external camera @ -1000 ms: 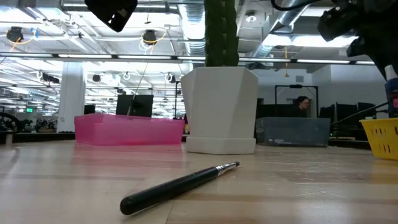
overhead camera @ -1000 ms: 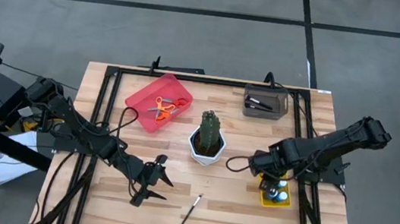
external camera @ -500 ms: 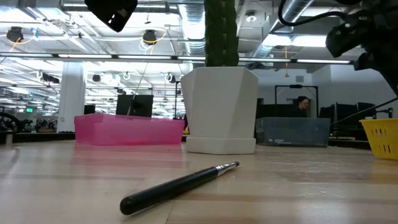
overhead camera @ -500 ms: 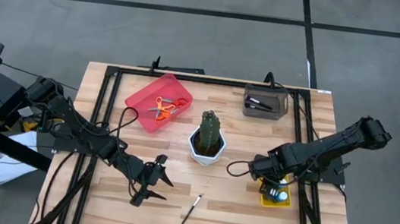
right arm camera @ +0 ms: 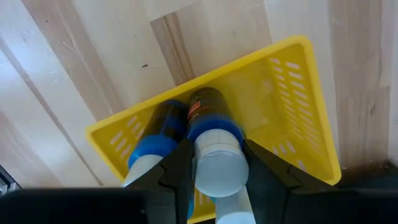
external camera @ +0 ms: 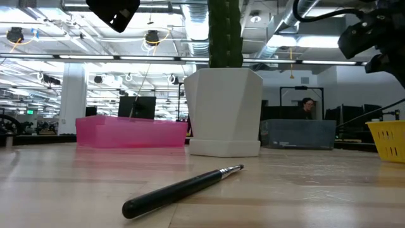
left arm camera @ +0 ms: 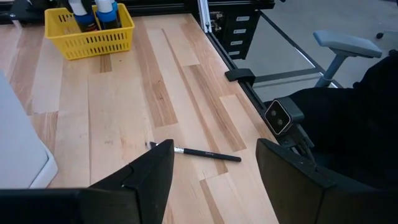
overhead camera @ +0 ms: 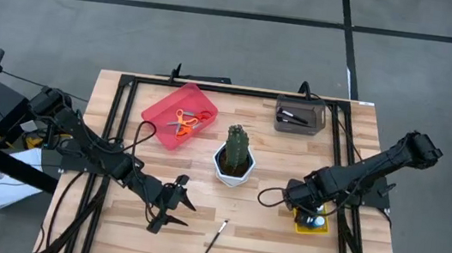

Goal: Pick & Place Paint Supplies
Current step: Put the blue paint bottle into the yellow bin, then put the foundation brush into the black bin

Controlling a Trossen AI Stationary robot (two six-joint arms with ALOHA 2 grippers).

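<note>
A yellow basket (overhead camera: 312, 229) stands near the table's right edge with two blue paint bottles (right arm camera: 151, 149) upright in it. My right gripper (right arm camera: 217, 171) hangs over it, pointing down, shut on another white-capped bottle (right arm camera: 211, 124). A thin dark paintbrush (overhead camera: 216, 236) lies flat on the wood near the front edge. My left gripper (overhead camera: 171, 206) stands open to the brush's left, above the table, with the brush (left arm camera: 205, 154) beyond its fingertips. Orange-handled scissors (overhead camera: 183, 121) lie in the red tray (overhead camera: 161, 112). My right gripper pinches the bottle between its two fingers at the top end, by the white cap (right arm camera: 219, 160). The fingers come from above and point down. The bottle hangs upright below them, its lower end (right arm camera: 204, 102) inside the basket's rim; whether it touches the basket floor I cannot tell.
A green cactus in a white pot (overhead camera: 235, 155) stands mid-table between the arms. A grey bin (overhead camera: 299, 116) with dark items sits at the far right. Black frame rails (overhead camera: 346, 133) run along the table's edges. Bare wood lies around the brush.
My right gripper has gone down and a little toward the table's near edge with the bottle, which stays upright, bringing it over the yellow basket.
</note>
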